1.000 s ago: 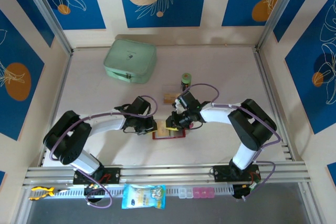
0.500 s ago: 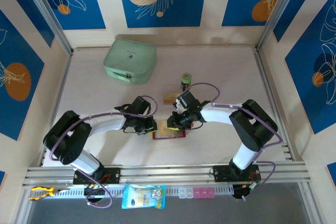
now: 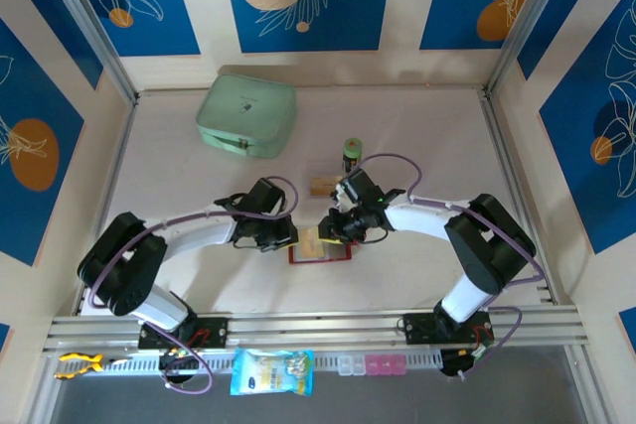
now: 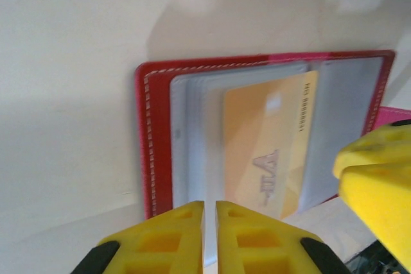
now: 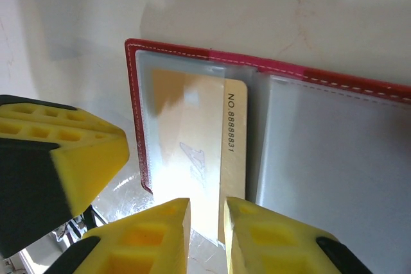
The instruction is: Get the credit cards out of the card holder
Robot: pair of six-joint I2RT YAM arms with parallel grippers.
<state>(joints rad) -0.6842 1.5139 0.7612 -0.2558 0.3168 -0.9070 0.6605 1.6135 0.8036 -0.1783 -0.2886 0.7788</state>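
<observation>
The dark-red card holder (image 3: 334, 254) lies open on the table between both grippers. Its red stitched border (image 4: 146, 133) frames greyish clear sleeves. An orange-tan credit card (image 4: 263, 139) sits in a sleeve, its numbered edge sticking out (image 5: 235, 133). My left gripper (image 4: 210, 222) is shut to a thin slit at the holder's left part; whether it pinches a sleeve I cannot tell. The right gripper (image 5: 206, 222) stands narrowly open, its tips over the card's near end. Another tan card (image 3: 321, 186) lies loose behind the holder. In the top view the left gripper (image 3: 290, 237) and right gripper (image 3: 330, 230) face each other.
A small green can (image 3: 352, 154) stands behind the loose card. A mint-green zip case (image 3: 246, 114) sits at the back left. Metal rails run along the table's sides and near edge.
My left jaws have narrowed a little. Both grippers stay at the holder, and the right arm's elbow has shifted slightly outward.
</observation>
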